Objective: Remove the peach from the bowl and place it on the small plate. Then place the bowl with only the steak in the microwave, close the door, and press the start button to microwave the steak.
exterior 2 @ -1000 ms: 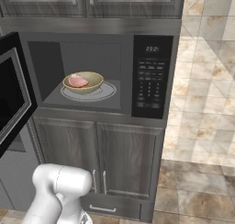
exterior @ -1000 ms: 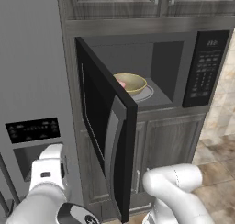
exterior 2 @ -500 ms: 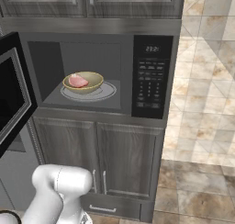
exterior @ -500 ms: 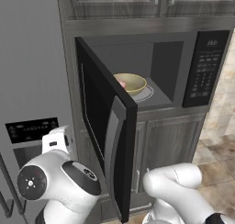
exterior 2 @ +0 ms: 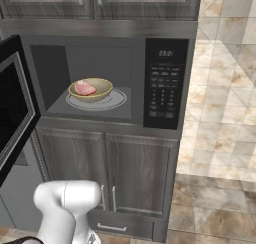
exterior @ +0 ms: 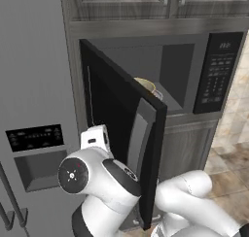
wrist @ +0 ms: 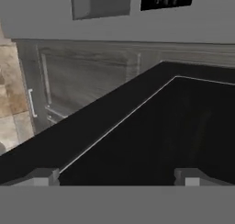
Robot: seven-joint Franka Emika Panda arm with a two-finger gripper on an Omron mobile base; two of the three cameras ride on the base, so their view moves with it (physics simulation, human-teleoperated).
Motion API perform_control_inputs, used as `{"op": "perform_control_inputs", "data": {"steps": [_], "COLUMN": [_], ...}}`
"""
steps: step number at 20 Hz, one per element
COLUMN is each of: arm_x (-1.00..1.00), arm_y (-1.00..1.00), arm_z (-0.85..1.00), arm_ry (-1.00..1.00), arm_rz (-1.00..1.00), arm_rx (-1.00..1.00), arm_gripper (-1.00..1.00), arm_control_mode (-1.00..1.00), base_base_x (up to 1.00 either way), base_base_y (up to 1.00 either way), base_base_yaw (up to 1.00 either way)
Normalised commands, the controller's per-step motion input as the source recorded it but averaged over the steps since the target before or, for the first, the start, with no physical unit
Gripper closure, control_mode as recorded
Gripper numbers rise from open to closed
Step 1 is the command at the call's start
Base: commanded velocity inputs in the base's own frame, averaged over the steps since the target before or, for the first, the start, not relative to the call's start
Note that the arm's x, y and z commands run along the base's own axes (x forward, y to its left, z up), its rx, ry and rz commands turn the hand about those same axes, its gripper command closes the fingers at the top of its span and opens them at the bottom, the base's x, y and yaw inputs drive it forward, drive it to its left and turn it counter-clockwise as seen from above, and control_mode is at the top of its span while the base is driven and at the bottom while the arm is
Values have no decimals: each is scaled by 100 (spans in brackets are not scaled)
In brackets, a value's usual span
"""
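The microwave (exterior 2: 107, 78) stands open, its black door (exterior: 121, 139) swung out toward me. Inside, the olive-yellow bowl (exterior 2: 90, 89) rests on the glass turntable with the pink steak (exterior 2: 84, 88) in it; in the left base view just its rim (exterior: 146, 85) peeks past the door. In the hand view my gripper (wrist: 117, 178) is open, both fingertips (wrist: 46, 177) close against the door's dark outer face (wrist: 160, 126). My white arm (exterior: 97, 182) rises left of the door. The peach and the small plate are out of view.
A grey fridge with a dispenser panel (exterior: 34, 136) fills the left side. The keypad (exterior 2: 165, 83) sits on the microwave's right. Dark wood cabinet doors (exterior 2: 135, 173) lie below it and tiled floor (exterior 2: 220, 178) to the right.
My arm has swung up and to the right, beside the open door. The door has swung partway closed, the bowl and steak have stayed put, and the gripper has stayed open.
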Motion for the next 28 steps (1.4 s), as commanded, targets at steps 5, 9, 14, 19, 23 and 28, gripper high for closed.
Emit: {"op": "perform_control_inputs", "data": {"steps": [5, 9, 14, 19, 23, 28], "arm_x": [5, 29, 39, 69, 76, 69], "arm_y": [-92, -94, -80, -46, -24, -24], "arm_z": [29, 36, 27, 9, 0, 5], "arm_ry": [0, 0, 0, 0, 0, 0], "arm_rz": [-7, -5, -3, 0, 7, 5], "arm_rx": [0, 0, 0, 0, 0, 0], "arm_gripper": [-100, -100, -100, -100, -100, -100], "arm_control_mode": [-100, -100, -100, -100, -100, -100], "base_base_x": [0, 0, 0, 0, 0, 0], "base_base_y": [0, 0, 0, 0, 0, 0], "base_base_yaw": [0, 0, 0, 0, 0, 0]}}
